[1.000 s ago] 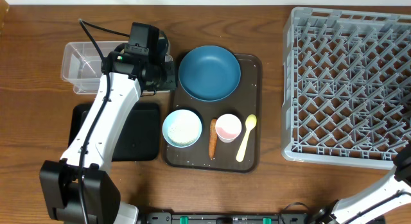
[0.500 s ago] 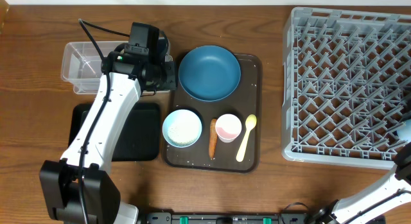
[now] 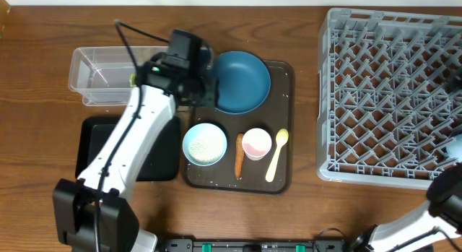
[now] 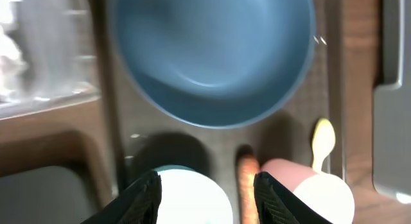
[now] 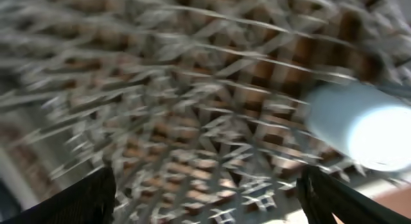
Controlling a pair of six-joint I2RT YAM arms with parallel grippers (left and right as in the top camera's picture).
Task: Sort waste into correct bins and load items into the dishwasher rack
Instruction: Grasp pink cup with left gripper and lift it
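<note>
The table (image 3: pixel 43 50) is lit evenly from above; only soft shadows are seen. The overhead view is sharp. The blue bowl (image 4: pixel 212 51) is shown slightly blurred in the left wrist view. The grey rack (image 5: pixel 160 108) is badly smeared in the right wrist view.

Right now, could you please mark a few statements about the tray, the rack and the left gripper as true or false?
1. The pale yellow spoon lies on the brown serving tray, beside the pink cup. True.
2. The dark blue bowl sits in the dishwasher rack. False: it sits on the brown serving tray.
3. The carrot stick lies between the blue-rimmed bowl and the pink cup. True.
4. The left gripper holds the pink cup. False: its jaws are open and empty.
5. The light blue cup stands on the brown serving tray. False: it is in the dishwasher rack.
</note>
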